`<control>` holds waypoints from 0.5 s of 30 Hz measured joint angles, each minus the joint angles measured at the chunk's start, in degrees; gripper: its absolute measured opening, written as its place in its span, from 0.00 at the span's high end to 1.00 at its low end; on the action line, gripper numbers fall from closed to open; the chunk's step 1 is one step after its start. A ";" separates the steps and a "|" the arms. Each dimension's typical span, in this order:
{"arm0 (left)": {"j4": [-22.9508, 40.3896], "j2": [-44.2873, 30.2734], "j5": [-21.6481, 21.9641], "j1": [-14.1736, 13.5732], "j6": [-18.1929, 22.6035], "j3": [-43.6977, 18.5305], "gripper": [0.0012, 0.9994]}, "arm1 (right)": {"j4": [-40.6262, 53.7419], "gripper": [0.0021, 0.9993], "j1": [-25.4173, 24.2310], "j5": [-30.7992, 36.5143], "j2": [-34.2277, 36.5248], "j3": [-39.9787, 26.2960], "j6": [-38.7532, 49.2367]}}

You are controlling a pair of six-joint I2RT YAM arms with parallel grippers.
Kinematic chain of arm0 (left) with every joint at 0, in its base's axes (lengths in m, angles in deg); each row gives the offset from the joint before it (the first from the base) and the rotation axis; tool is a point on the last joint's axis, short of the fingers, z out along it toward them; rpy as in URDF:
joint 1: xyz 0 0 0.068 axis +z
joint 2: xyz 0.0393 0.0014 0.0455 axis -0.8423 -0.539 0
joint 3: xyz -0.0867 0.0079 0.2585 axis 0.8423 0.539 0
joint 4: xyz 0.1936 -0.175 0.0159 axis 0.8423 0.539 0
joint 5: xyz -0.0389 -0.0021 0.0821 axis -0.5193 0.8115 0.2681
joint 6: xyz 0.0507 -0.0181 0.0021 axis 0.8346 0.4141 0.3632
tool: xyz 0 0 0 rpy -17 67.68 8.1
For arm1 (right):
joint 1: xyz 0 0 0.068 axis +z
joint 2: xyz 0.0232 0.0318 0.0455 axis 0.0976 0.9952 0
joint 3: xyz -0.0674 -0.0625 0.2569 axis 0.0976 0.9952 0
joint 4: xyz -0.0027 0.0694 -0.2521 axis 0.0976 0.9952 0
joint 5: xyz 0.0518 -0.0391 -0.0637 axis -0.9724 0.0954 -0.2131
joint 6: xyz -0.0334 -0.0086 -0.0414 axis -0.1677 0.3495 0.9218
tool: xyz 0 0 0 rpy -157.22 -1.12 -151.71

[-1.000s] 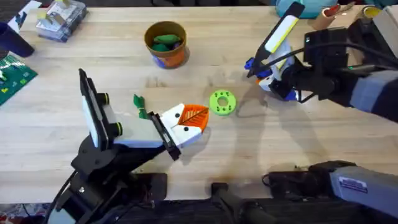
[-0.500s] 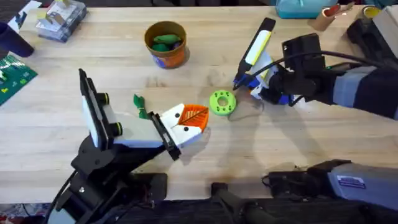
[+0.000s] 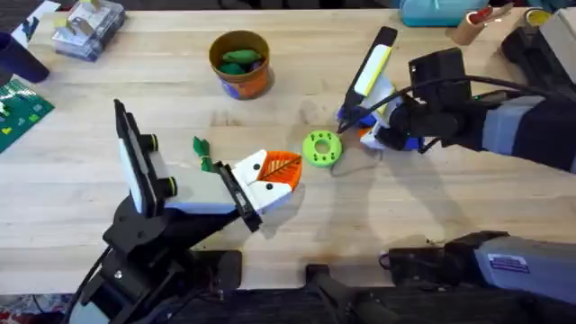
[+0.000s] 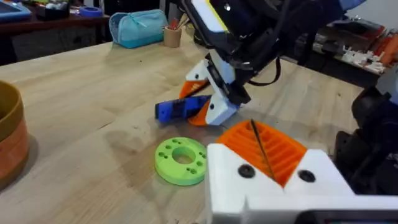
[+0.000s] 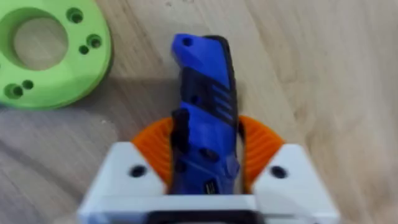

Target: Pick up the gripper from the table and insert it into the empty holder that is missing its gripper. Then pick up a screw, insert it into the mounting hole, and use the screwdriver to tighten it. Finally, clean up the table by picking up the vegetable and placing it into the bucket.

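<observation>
Right wrist view, right gripper [image 5: 205, 165] opening around the blue screwdriver [image 5: 204, 118] between orange ribbed pads [image 5: 258, 146], green disc [image 5: 46, 53] just beside, left gripper [image 4: 267, 165] state unclear.

The table [image 3: 108, 117] is pale wood with a fine grain. The bucket [image 3: 241, 65] is orange-tan with a blue patch on its side and dark green pieces inside. The vegetable [image 3: 202, 152] is bright green. The disc [image 3: 321, 148] is a lighter lime green, dotted with small holes. The gripper [image 3: 281, 169] is orange with dark leaf-like lines, on a white base with small dark dots. The holder [image 3: 148, 184] is white with black brackets. The screwdriver [image 5: 202, 127] is deep blue, sitting between the right gripper [image 5: 205, 171] and its white fingers [image 5: 121, 174] with orange ribbed pads.
</observation>
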 joint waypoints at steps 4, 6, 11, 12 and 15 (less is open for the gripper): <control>0.00 -0.02 0.00 0.00 0.00 0.00 0.99 | -1.10 0.04 -0.01 -0.07 0.00 -0.86 0.15; 0.00 0.00 0.00 0.00 0.00 0.00 0.99 | -1.03 0.00 -0.01 -0.09 0.00 -1.01 0.17; 0.00 0.00 0.00 0.00 0.00 0.00 0.99 | -0.97 0.00 -0.01 -0.09 0.00 -1.01 0.13; 0.00 0.00 0.02 0.00 0.00 0.00 0.99 | -0.97 0.00 -0.01 -0.09 0.00 -1.01 0.11; 0.00 0.00 0.00 0.00 0.00 0.00 0.99 | -0.81 0.00 -0.01 -0.33 -0.13 -1.01 -0.48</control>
